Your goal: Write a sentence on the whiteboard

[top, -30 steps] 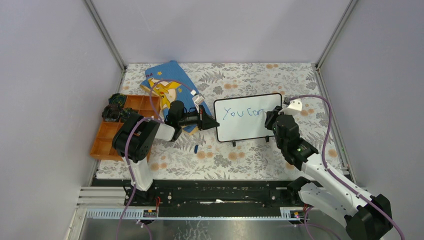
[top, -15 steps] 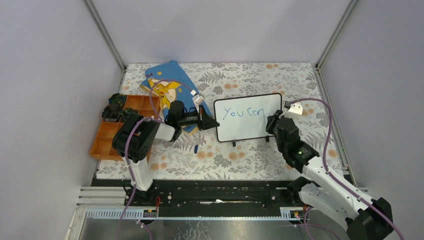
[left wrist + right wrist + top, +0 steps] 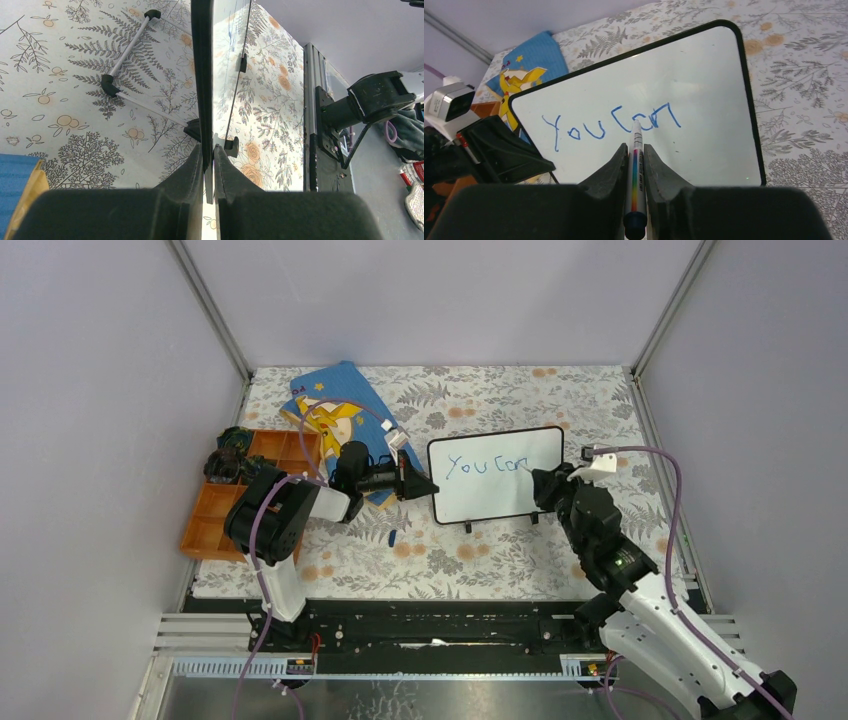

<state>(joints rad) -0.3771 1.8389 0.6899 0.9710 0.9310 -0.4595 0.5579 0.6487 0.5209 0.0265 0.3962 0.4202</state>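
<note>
Right end effector [image 3: 636,147] is clenched on a rainbow-striped marker [image 3: 634,170], its tip at the "a" of the blue sentence [image 3: 615,122]; we cannot tell whether it touches. Left end effector [image 3: 209,150] pinches the left edge of the whiteboard [image 3: 495,502]. We judge the main hazards to be a hard press tipping the propped board backward or swinging it about that single pinch. The marker could also slide in its grip, or the fingers could smear fresh ink while dropping to a second line. The whiteboard stands on its feet just right of the middle of the desk [image 3: 450,555]. Its long axis runs roughly parallel to the far edge, and its written face looks toward the near edge, leaning back a little.
</note>
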